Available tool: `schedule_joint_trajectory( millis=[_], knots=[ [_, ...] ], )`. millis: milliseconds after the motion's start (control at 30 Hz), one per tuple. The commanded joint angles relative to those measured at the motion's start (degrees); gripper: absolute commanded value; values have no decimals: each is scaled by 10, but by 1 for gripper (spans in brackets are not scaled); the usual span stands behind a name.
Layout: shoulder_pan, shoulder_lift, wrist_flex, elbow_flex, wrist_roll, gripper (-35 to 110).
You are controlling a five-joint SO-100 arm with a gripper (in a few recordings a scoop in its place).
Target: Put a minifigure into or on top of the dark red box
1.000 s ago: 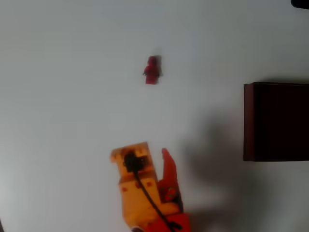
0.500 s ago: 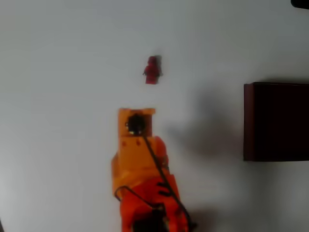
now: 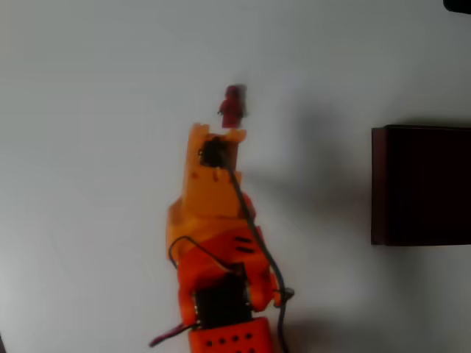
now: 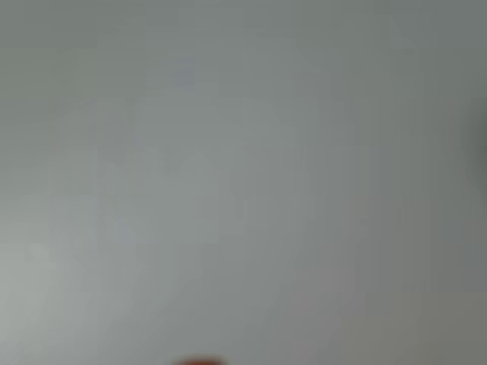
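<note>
The minifigure (image 3: 232,104), tiny and all red, lies on the white table in the overhead view. My orange gripper (image 3: 219,134) reaches up from the bottom edge, and its front end stops just below and slightly left of the figure, close to its legs. The wrist housing covers the fingers, so how the jaws stand is hidden. The dark red box (image 3: 378,184) stands at the right edge, well apart from both, with a nearly black inside. The wrist view is a grey blur with a small reddish blob (image 4: 199,360) at the bottom edge that I cannot identify.
The white table (image 3: 96,147) is bare to the left of the arm and between the arm and the box. A dark object (image 3: 458,4) pokes in at the top right corner. The arm's shadow falls to its right.
The arm has stretched upward in the overhead view, from well below the minifigure to right beside it. The minifigure and the box have not moved.
</note>
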Motion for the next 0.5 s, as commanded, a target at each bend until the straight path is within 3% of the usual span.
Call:
schedule_joint_trajectory(
  millis=[0, 467],
  knots=[
    [8, -27, -3, -40, 6, 26],
    [55, -208, -42, -135, -38, 26]
  ],
)
